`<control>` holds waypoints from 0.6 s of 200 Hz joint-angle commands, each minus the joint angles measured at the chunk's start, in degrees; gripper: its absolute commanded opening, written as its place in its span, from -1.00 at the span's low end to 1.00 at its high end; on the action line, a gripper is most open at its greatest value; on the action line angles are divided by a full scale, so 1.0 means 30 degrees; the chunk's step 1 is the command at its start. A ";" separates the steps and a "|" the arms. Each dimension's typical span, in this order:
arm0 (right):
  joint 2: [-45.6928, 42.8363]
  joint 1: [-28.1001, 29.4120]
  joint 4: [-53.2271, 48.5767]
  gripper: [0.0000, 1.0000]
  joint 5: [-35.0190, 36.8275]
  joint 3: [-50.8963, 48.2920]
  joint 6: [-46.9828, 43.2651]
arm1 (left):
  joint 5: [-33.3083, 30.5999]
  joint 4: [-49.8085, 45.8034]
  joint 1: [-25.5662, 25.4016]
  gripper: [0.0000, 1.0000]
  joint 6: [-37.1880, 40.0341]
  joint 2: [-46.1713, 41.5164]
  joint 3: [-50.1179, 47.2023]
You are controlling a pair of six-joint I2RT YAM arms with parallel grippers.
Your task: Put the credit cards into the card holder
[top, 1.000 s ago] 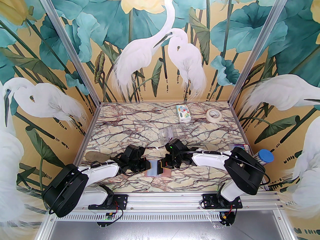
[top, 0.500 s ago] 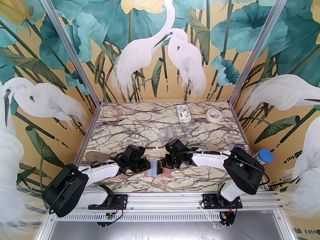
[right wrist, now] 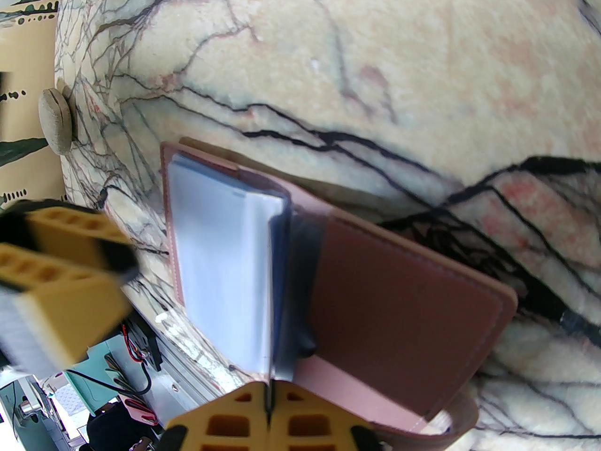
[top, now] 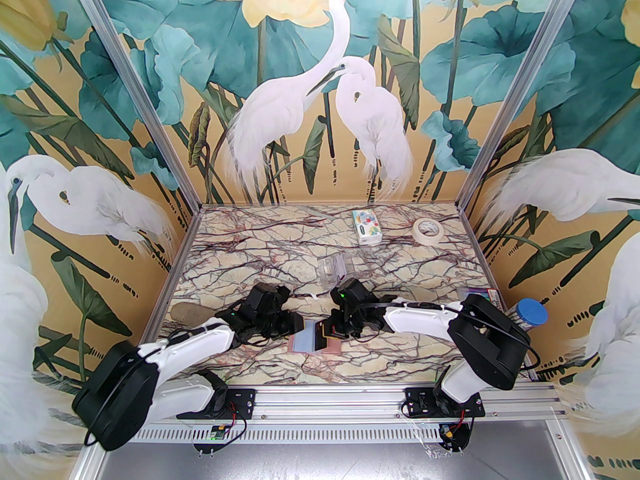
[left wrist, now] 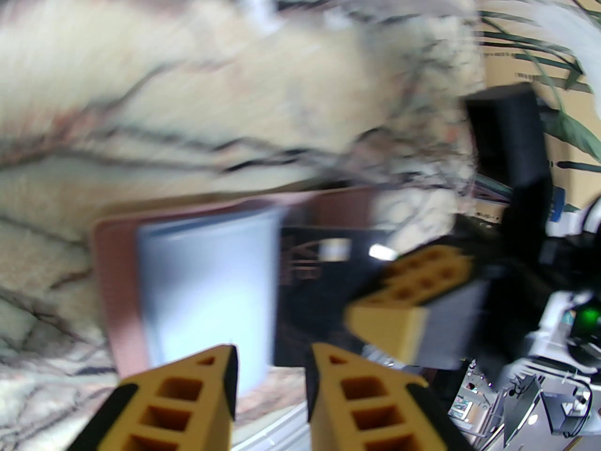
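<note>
The pink card holder (top: 332,346) lies open on the marble table between my two grippers. A pale blue credit card (top: 305,340) rests on its left half, in among the clear sleeves (right wrist: 216,261). In the blurred left wrist view the blue card (left wrist: 202,289) lies on the pink holder (left wrist: 117,275), with a dark card (left wrist: 305,270) beside it. My left gripper (left wrist: 272,378) hovers just off the blue card's edge, open, nothing between its fingers. My right gripper (right wrist: 268,409) is shut on the thin edge of a sleeve standing at the holder's spine.
A colourful tissue pack (top: 367,227) and a tape roll (top: 428,229) sit at the back. A clear plastic stand (top: 334,267) stands just behind the right wrist. A blue-capped container (top: 531,313) is at the right edge, a flat grey pad (top: 192,313) at the left.
My left gripper has opened and shifted slightly right and away from me, with its arm leaning lower. The blue card lies free on the holder. The right arm has not moved.
</note>
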 commanded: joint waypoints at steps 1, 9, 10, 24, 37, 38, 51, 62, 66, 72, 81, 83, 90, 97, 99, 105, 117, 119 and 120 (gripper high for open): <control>-0.0113 0.0106 -0.0507 -1.00 0.0347 0.0254 -0.0345 | -0.0405 -0.1245 -0.0106 -0.49 0.0660 -0.0082 0.0368; -0.0113 0.0105 -0.0469 -1.00 0.0359 0.0235 -0.0317 | -0.0526 -0.1259 -0.0106 -0.55 0.0704 0.0151 0.0327; -0.0113 0.0118 -0.0459 -1.00 0.0337 0.0230 -0.0310 | -0.0548 -0.1267 -0.0091 -0.55 0.0712 0.0173 0.0304; -0.0194 0.0131 -0.0388 -1.00 0.0330 0.0224 -0.0249 | -0.0821 -0.1223 -0.0095 -0.63 0.0750 0.0641 0.0076; -0.0281 0.0126 -0.0327 -1.00 0.0352 0.0195 -0.0241 | -0.1150 -0.1187 -0.0103 -0.66 0.0706 0.1044 -0.0117; -0.0300 0.0114 -0.0329 -1.00 0.0363 0.0195 -0.0242 | -0.1197 -0.1188 -0.0090 -0.67 0.0699 0.1074 -0.0138; -0.0346 0.0132 -0.0241 -1.00 0.0335 0.0203 -0.0222 | -0.1662 -0.1410 -0.0078 -0.71 0.0636 0.1388 -0.0232; -0.0418 0.0131 -0.0182 -1.00 0.0306 0.0141 -0.0214 | -0.1713 -0.1295 -0.0082 -0.74 0.0578 0.1574 -0.0387; -0.0416 0.0132 -0.0139 -1.00 0.0265 0.0137 -0.0145 | -0.1714 -0.1233 -0.0099 -0.74 0.0549 0.1625 -0.0423; -0.0406 0.0133 -0.0063 -1.00 0.0286 0.0113 -0.0144 | -0.1691 -0.1141 -0.0103 -0.75 0.0567 0.1677 -0.0519; -0.0461 0.0128 0.0027 -1.00 0.0238 0.0081 -0.0098 | -0.1684 -0.1001 -0.0106 -0.77 0.0516 0.1789 -0.0638; -0.0464 0.0131 0.0044 -1.00 0.0230 0.0079 -0.0105 | -0.1699 -0.0988 -0.0106 -0.78 0.0516 0.1817 -0.0653; -0.0521 0.0131 0.0079 -1.00 0.0204 0.0081 -0.0109 | -0.1755 -0.0955 -0.0080 -0.79 0.0516 0.1914 -0.0715; -0.0575 0.0128 0.0123 -1.00 0.0218 0.0041 -0.0106 | -0.1829 -0.0954 -0.0091 -0.80 0.0489 0.2017 -0.0747; -0.0595 0.0131 0.0134 -1.00 0.0218 0.0047 -0.0100 | -0.1830 -0.0939 -0.0088 -0.80 0.0487 0.2064 -0.0760; -0.0653 0.0132 0.0180 -1.00 0.0219 0.0025 -0.0102 | -0.1860 -0.0901 -0.0086 -0.81 0.0497 0.2122 -0.0800; -0.0728 0.0132 0.0188 -1.00 0.0249 0.0019 -0.0097 | -0.1867 -0.0811 -0.0106 -0.81 0.0431 0.2273 -0.0866; -0.0765 0.0132 0.0201 -1.00 0.0233 0.0012 -0.0098 | -0.1862 -0.0801 -0.0091 -0.81 0.0429 0.2304 -0.0871; -0.0761 0.0132 0.0199 -1.00 0.0245 0.0001 -0.0098 | -0.1861 -0.0790 -0.0084 -0.81 0.0428 0.2319 -0.0881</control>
